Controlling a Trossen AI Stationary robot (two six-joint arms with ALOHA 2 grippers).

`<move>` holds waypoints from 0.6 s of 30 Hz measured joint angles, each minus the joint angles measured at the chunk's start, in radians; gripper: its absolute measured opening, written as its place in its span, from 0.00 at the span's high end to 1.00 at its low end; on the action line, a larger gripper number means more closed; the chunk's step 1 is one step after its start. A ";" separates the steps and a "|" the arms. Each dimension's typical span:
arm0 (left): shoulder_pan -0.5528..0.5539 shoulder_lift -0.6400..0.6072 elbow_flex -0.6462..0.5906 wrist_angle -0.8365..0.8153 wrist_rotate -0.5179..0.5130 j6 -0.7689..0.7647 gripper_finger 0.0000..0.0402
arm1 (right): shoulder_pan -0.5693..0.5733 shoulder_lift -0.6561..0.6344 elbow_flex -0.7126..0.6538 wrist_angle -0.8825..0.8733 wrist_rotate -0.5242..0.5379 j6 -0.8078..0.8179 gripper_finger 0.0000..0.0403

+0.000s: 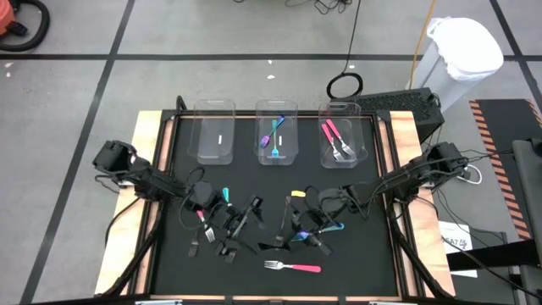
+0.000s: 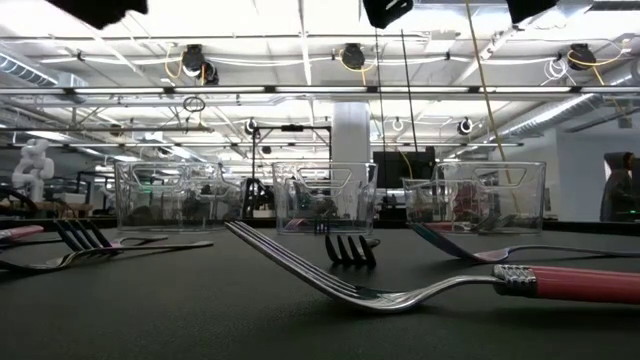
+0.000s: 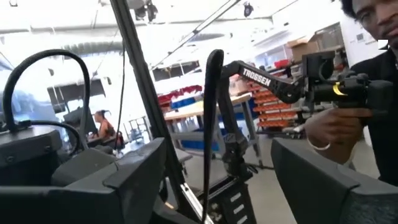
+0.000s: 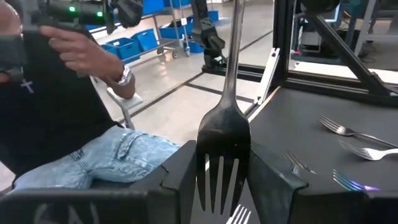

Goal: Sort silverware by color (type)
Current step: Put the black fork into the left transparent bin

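Observation:
My right gripper (image 4: 224, 183) is shut on an all-dark fork (image 4: 224, 134) above the middle of the black mat. Its handle (image 3: 210, 118) reaches across into my left gripper (image 3: 217, 158), whose open fingers stand on either side of the handle without touching it. In the high view the two grippers (image 1: 246, 216) (image 1: 302, 227) face each other. A pink-handled fork (image 1: 293, 268) lies flat, crosswise, near the front edge. More forks (image 1: 200, 237) lie at the front left, and a blue one (image 1: 333, 227) lies under the right gripper. My right gripper pinches the dark fork's tined head (image 4: 224, 155) between its two fingers, one on each edge. The tines point back toward the wrist and the handle runs straight out ahead of the fingers. The fork is lifted clear of the mat, about level.
Three clear bins stand along the mat's far edge: the left one (image 1: 214, 131) holds no forks, the middle one (image 1: 277, 134) holds blue and teal forks, and the right one (image 1: 343, 140) holds pink forks. Wooden strips (image 1: 151, 144) border the mat. People sit beyond the table's sides.

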 joint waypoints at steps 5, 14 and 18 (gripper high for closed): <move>0.033 0.019 0.000 0.047 0.037 -0.007 0.30 | -0.012 0.000 0.000 -0.004 0.000 0.000 0.71; 0.040 0.032 0.041 0.035 0.079 -0.007 0.41 | -0.042 0.000 0.000 -0.004 0.000 0.000 0.71; 0.040 0.065 0.068 0.017 0.076 -0.008 0.47 | -0.053 0.000 0.000 -0.003 0.000 0.000 0.71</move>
